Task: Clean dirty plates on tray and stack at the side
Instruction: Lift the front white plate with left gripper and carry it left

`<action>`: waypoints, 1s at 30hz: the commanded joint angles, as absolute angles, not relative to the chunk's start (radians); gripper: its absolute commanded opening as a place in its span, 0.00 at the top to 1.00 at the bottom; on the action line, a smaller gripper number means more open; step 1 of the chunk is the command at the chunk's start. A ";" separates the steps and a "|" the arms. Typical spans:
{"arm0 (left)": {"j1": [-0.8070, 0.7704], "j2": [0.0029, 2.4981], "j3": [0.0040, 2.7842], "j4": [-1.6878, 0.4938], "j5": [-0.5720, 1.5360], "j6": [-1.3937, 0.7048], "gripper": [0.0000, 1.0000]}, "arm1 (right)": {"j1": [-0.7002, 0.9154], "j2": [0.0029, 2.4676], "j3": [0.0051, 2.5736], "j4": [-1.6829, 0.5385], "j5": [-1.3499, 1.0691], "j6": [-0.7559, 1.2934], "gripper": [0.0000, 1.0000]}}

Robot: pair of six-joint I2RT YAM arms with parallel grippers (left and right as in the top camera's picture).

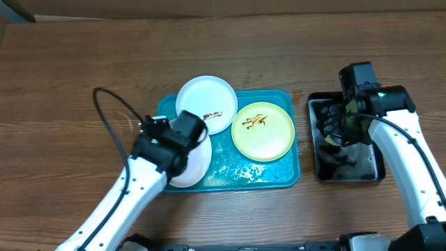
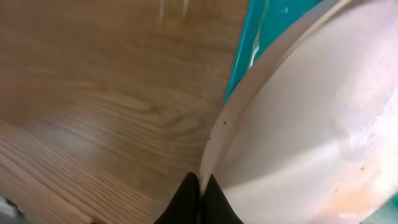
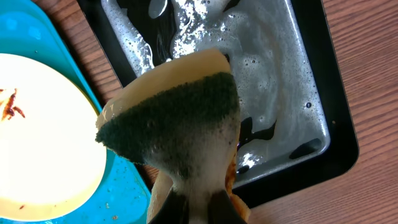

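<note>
At the near left corner of the turquoise tray point(image 1: 244, 174), the left gripper point(image 2: 200, 190) has its fingers pinched on the rim of a white plate point(image 2: 298, 124), and that rim reaches past the tray's left edge over the wooden table point(image 1: 70, 70). A second white plate point(image 1: 205, 104) with a brown smear lies at the far left corner, and a smeared yellow-green plate point(image 1: 263, 130) lies along the right edge. The right gripper point(image 3: 199, 199) pinches a green-faced sponge point(image 3: 180, 118) over the wet black tray point(image 3: 336, 143), just beside the turquoise tray's right edge.

White plates point(image 1: 206, 103), yellow-green plate point(image 1: 263, 131), wet turquoise tray point(image 1: 261, 173)
</note>
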State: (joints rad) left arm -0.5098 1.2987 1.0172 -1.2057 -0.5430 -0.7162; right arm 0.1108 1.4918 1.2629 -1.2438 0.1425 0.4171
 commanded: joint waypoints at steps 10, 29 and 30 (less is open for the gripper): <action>-0.739 1.295 1.030 -1.109 -0.980 -0.606 0.96 | 0.103 1.480 1.274 -1.248 0.157 0.414 0.96; -0.833 1.296 1.030 -0.908 -1.207 -0.292 0.96 | 0.103 1.480 1.274 -1.254 0.157 0.414 0.96; -0.833 1.296 1.030 -0.908 -1.207 -0.292 0.96 | 0.103 1.480 1.274 -1.254 0.157 0.414 0.96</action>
